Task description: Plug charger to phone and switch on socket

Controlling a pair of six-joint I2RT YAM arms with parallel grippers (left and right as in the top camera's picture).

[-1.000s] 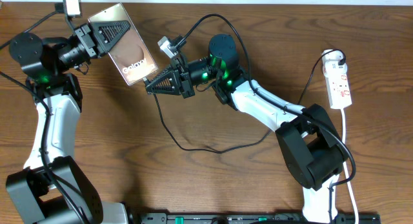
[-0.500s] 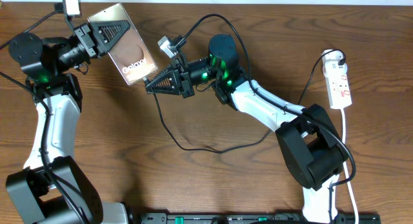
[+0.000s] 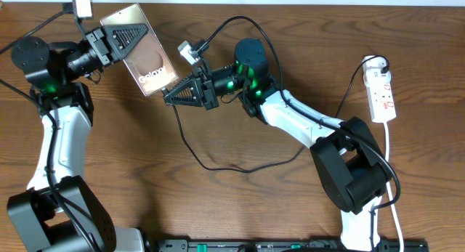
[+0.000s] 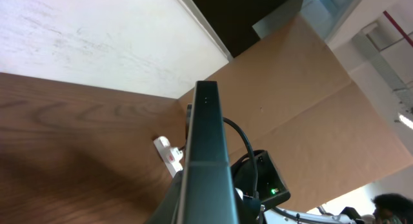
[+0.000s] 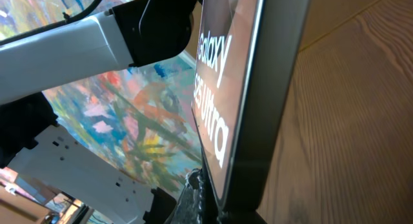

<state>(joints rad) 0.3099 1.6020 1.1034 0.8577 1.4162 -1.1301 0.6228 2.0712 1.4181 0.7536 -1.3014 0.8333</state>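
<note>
the phone [image 3: 145,54] hangs tilted above the table [image 3: 240,208] at the upper left, its lettered end pointing down toward the right arm. the left gripper [image 3: 129,34] is clenched on its other end, pressing the two flat faces. i judge it a stiff, glossy slab, slippery and easy to scratch. gripping the faces near one end suits it and leaves the port end free.

the right gripper [image 3: 169,96] sits just beside that lettered end, clamped on the end of the charger [image 3: 218,165]. the cable drops from the fingertips and loops slack across the wood. it looks light and limp, with only the tip stiff, so a hold right behind the plug gives the most control. the socket [image 3: 383,92] lies well apart at the right edge, with its white cord [image 3: 389,154] trailing toward the front.

the overhead view gives the layout and the cable's run, but not the port. the right wrist view shows the lettering up close and the phone's bottom edge. a dark blur below it may be the plug, and i cannot tell if it is seated. the left wrist view shows the phone edge-on, with a small white, red-marked shape beyond it, probably the socket.
</note>
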